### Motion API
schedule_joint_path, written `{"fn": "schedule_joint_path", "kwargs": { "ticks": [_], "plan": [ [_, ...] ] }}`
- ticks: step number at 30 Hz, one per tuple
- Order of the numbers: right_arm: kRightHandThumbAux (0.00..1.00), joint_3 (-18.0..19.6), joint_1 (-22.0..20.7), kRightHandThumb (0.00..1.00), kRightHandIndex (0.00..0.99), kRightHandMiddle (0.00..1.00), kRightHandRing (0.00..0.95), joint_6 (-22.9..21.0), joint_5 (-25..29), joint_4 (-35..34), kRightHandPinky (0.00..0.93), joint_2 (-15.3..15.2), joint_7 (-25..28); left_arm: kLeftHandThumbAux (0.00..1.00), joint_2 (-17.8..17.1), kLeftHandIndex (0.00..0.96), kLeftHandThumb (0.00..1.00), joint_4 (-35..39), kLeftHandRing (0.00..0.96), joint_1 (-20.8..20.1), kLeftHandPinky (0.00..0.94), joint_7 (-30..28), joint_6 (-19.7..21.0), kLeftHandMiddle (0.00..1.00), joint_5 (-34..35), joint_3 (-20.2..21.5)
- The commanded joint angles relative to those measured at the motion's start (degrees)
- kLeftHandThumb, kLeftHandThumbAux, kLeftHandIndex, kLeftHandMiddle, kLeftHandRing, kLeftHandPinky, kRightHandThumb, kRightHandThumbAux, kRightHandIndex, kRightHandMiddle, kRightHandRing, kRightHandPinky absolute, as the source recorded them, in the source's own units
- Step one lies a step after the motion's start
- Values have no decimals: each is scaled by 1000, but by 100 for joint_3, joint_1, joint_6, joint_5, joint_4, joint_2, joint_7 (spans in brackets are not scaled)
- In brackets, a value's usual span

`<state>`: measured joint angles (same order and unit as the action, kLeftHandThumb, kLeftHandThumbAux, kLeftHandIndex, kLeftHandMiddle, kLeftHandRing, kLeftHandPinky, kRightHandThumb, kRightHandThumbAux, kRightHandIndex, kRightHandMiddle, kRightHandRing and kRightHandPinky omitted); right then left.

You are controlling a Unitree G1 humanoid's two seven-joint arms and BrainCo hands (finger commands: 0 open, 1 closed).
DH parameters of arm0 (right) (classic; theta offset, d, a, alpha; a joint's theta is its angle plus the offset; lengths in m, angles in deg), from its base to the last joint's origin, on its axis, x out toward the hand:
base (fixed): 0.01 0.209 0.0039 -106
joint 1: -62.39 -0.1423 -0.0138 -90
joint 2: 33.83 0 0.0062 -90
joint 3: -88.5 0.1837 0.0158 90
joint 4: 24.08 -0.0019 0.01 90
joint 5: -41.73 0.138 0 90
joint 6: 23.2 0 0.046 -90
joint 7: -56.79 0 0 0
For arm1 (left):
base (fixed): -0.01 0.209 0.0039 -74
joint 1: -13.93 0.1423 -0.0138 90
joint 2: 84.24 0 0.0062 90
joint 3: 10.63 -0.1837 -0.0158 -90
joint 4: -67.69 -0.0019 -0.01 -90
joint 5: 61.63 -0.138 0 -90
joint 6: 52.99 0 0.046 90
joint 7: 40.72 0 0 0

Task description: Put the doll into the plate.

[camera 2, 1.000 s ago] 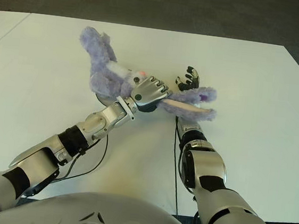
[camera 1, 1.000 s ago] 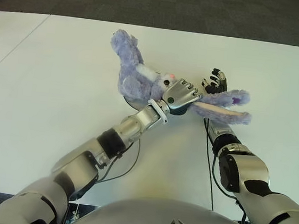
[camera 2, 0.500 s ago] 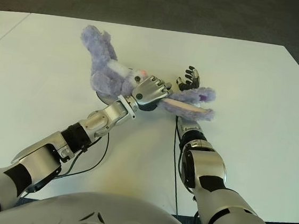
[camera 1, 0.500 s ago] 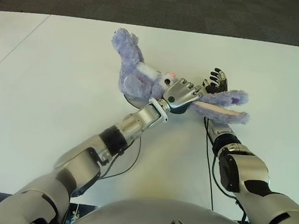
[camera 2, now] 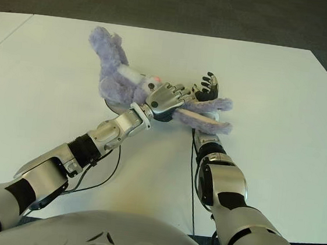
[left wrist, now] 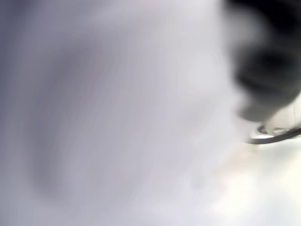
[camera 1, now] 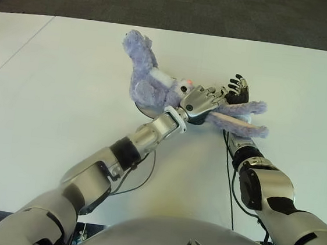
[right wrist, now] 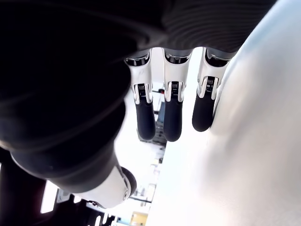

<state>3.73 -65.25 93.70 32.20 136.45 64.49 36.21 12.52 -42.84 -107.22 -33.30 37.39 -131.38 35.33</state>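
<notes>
A purple plush rabbit doll (camera 1: pixel 147 80) lies at the middle of the white table, its body over a grey plate (camera 1: pixel 142 110) of which only a bit of rim shows. Its long ears (camera 1: pixel 243 119) trail to the right onto the table. My left hand (camera 1: pixel 206 99) lies over the doll's head, fingers stretched out toward the right and no longer curled round it. The left wrist view is filled with purple fur. My right hand (camera 1: pixel 237 88) stands just behind the ears with its fingers (right wrist: pixel 172 115) spread, holding nothing.
The white table (camera 1: pixel 50 87) stretches wide on both sides of the doll. Black cables (camera 1: pixel 228 176) run along the table beside each forearm. Dark carpet (camera 1: pixel 222 11) lies beyond the far edge.
My left hand's fingers have uncurled from the doll and stretched out. The doll's ears have sunk lower toward the table. The right hand has stayed where it was.
</notes>
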Motion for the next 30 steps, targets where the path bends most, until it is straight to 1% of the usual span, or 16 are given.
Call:
{"fn": "schedule_joint_path", "kwargs": {
  "ticks": [1, 3, 4, 6, 9, 13, 17, 18, 20, 22, 26, 27, 30],
  "plan": [
    [879, -122, 1007, 451, 92, 185, 197, -914, -160, 756, 193, 253, -13, 378, -71, 0, 80, -253, 0, 329, 0, -335, 282, 0, 8, -83],
    [882, -151, 1012, 405, 75, 160, 166, -961, -192, 760, 156, 244, -36, 352, -65, 0, 79, -257, 0, 335, 0, -284, 294, 0, 15, -87],
    [883, -182, 1012, 399, 73, 157, 162, -995, -223, 764, 152, 239, -59, 349, -61, 0, 79, -251, 0, 342, 0, -248, 300, 0, 18, -89],
    [887, -256, 998, 289, 46, 110, 109, -1065, -295, 768, 112, 229, -115, 299, -57, 0, 85, -207, 0, 359, 0, -213, 314, 0, 19, -91],
    [888, -303, 987, 243, 38, 95, 94, -1104, -333, 769, 105, 225, -151, 280, -57, 0, 87, -187, 0, 360, 0, -207, 321, 0, 27, -91],
    [888, -389, 990, 220, 32, 86, 86, -1080, -421, 764, 108, 210, -255, 260, -38, 0, 98, -170, 0, 380, 0, -207, 320, 0, 97, -57],
    [887, -418, 1010, 232, 40, 89, 90, -960, -455, 752, 120, 211, -352, 252, -25, 0, 108, -178, 0, 401, 0, -188, 325, 0, 151, -16],
    [878, -418, 1015, 266, 50, 98, 100, -936, -458, 750, 130, 213, -364, 251, -23, 0, 115, -183, 0, 404, 0, -180, 327, 0, 156, -11],
    [874, -413, 1021, 280, 53, 100, 102, -904, -463, 748, 133, 217, -375, 250, -19, 0, 117, -191, 0, 408, 0, -172, 328, 0, 162, -3],
    [859, -405, 1027, 326, 67, 113, 115, -876, -459, 745, 143, 223, -389, 250, -16, 0, 121, -198, 0, 410, 0, -174, 326, 0, 172, 4],
    [851, -414, 1037, 347, 73, 120, 119, -864, -450, 745, 143, 237, -423, 250, -22, 0, 127, -208, 0, 422, 0, -177, 312, 0, 199, 13],
    [843, -418, 1040, 367, 84, 130, 130, -861, -450, 745, 156, 242, -439, 250, -22, 0, 133, -214, 0, 424, 0, -179, 310, 0, 207, 14],
    [837, -430, 1043, 380, 93, 140, 141, -859, -455, 745, 168, 248, -478, 254, -17, 0, 141, -239, 0, 424, 0, -175, 309, 0, 228, 13]
  ]
}}
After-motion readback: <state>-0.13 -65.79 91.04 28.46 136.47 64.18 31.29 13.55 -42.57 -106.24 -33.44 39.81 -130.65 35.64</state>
